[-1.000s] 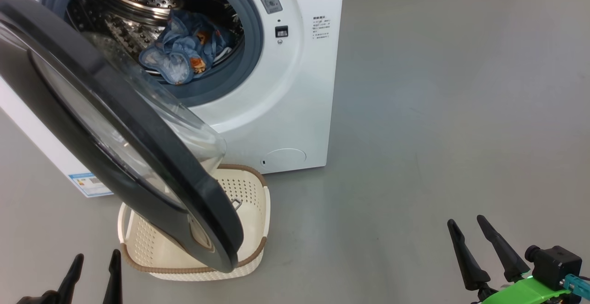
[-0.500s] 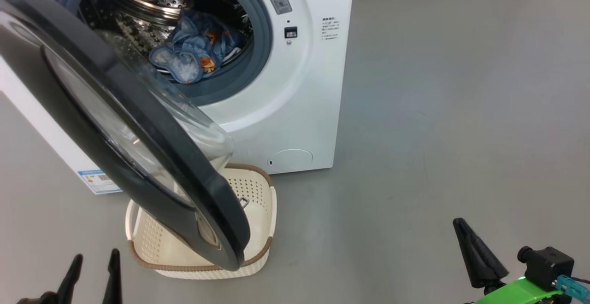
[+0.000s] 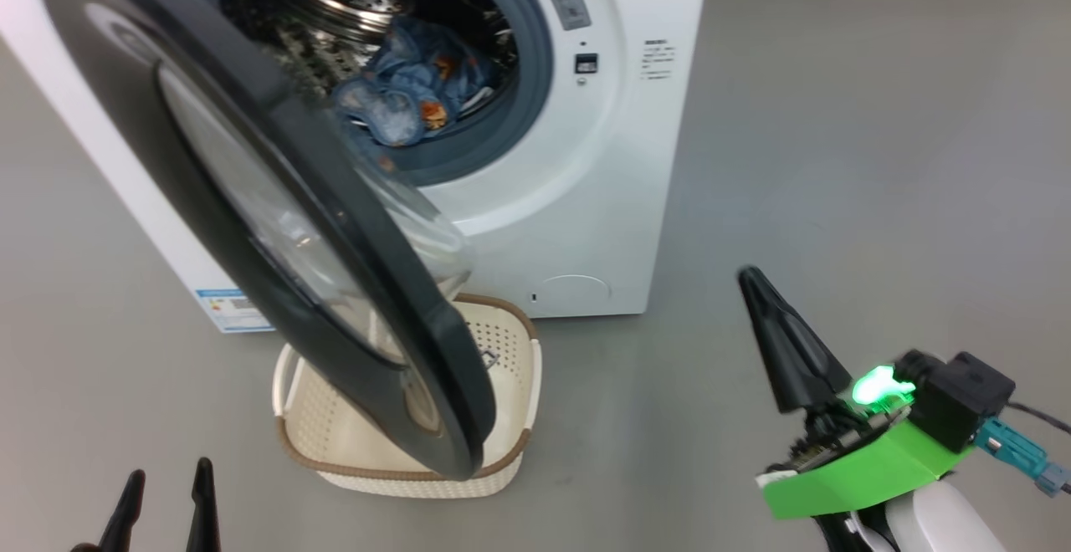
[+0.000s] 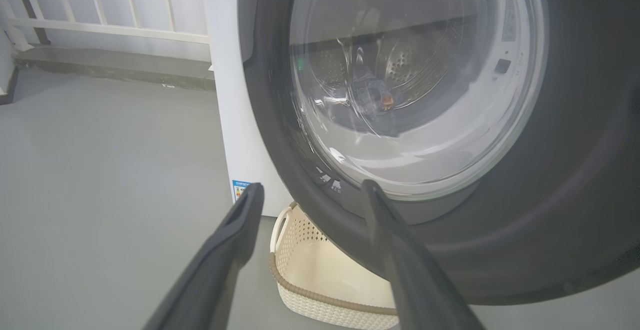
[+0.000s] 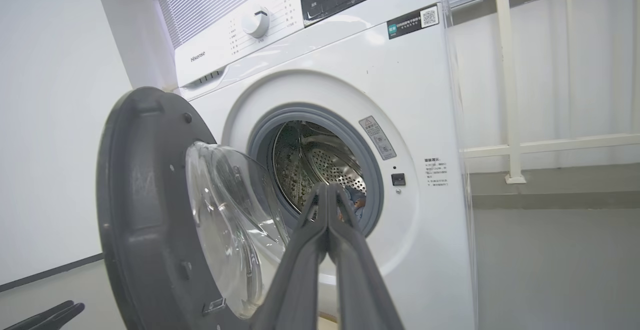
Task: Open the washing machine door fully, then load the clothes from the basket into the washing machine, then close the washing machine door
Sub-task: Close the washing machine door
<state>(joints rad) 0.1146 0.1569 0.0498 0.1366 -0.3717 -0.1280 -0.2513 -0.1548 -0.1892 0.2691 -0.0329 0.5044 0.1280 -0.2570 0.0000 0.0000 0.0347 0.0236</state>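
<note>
Two grippers sit low in the head view. The left gripper is at 7 o'clock, its fingers spread wide with nothing between them. The right gripper is at 4 o'clock, its fingers pressed together into one dark spike, empty.

The washing machine takes up that view from 10 to 12 o'clock, and its right front corner edge drops to the floor near the centre. From 1 through 5 o'clock the grey floor is open room. The right gripper stands in it, well apart from the machine.

The washing machine door stands open, hinged at the machine's left side. Seen nearly edge-on, the disc runs from 11 o'clock down to 6 o'clock. Its free lower rim overhangs the basket and narrows the way into it from the left. The glass bulge faces 3 o'clock, toward the drum mouth, and the black outer face looks toward 9 o'clock. In the left wrist view that face looms just ahead of the spread fingers.

The basket sits on the floor just before the machine's foot at 6 o'clock. The door hides too much of it to tell its long axis.

The clothes lie bunched low in the drum at 12 o'clock, near the grey gasket lip. In the right wrist view the joined fingers point straight at that opening.
</note>
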